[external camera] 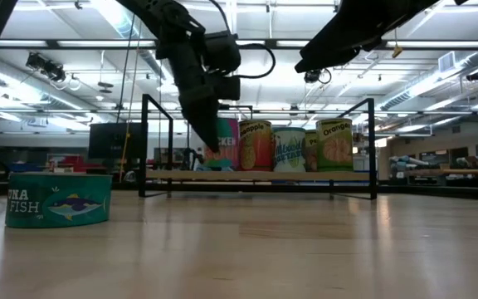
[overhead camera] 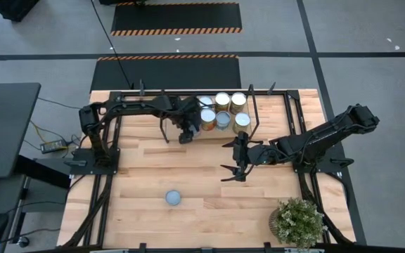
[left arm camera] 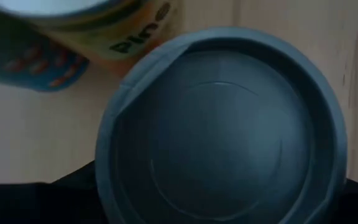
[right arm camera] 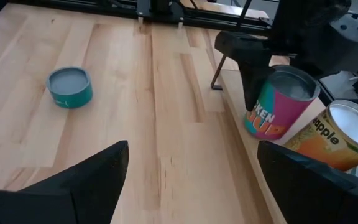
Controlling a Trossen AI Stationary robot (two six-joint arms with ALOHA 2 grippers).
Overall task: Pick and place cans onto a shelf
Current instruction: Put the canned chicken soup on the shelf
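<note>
The shelf [overhead camera: 273,116] stands at the table's far side. Several cans [overhead camera: 223,110] stand on it in two rows, and they also show in the low view [external camera: 289,148]. My left gripper [overhead camera: 187,132] is part open around a pink and teal can [right arm camera: 279,107] at the shelf's near edge, next to a pineapple can [right arm camera: 337,134]. A flat teal tuna can [overhead camera: 173,198] rests on its base on the table, near the front. My right gripper [overhead camera: 232,171] is open and empty over the table's middle, nearer than the shelf. My left gripper comes down on the pink can from above, fingers pointing down. One finger [right arm camera: 252,81] lies against the can's side near the top rim [right arm camera: 267,78]; the other finger is hidden behind the can. The can is upright, with its base at the shelf board. Its grey lid [left arm camera: 222,124] faces the wrist.
Black shelf posts [right arm camera: 219,71] rise beside the pink can. A potted plant [overhead camera: 298,221] stands at the table's near right corner. Bare tabletop [overhead camera: 209,211] lies between the tuna can and the plant. A black frame runs along the table's sides.
</note>
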